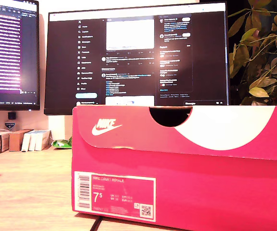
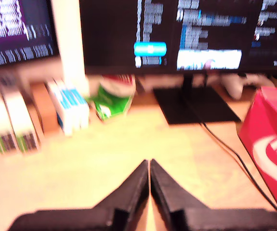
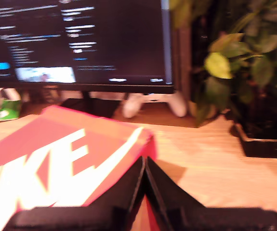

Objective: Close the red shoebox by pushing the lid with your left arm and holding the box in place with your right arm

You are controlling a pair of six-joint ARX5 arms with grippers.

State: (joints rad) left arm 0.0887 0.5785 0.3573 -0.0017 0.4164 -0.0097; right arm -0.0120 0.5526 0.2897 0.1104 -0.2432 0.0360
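The red Nike shoebox (image 1: pixel 201 187) fills the exterior view's lower right, its lid (image 1: pixel 128 130) lying down over the box with a half-round cutout at the top edge. No arm shows in that view. My first gripper (image 2: pixel 149 166) is shut and empty above bare wooden desk, with the shoebox (image 2: pixel 273 144) off to one side and apart from it. My second gripper (image 3: pixel 144 163) is shut, its tips at a corner of the lid (image 3: pixel 56 154) with the large white lettering; contact cannot be told.
Two monitors (image 1: pixel 138 57) (image 1: pixel 10 53) stand behind the box and a leafy plant (image 1: pixel 261 53) is at the exterior view's right. Small boxes (image 1: pixel 18 139) and a green packet (image 1: pixel 61 142) sit at its left. A monitor stand (image 2: pixel 191 103), cable (image 2: pixel 225 149) and white controller (image 3: pixel 152 103) lie behind.
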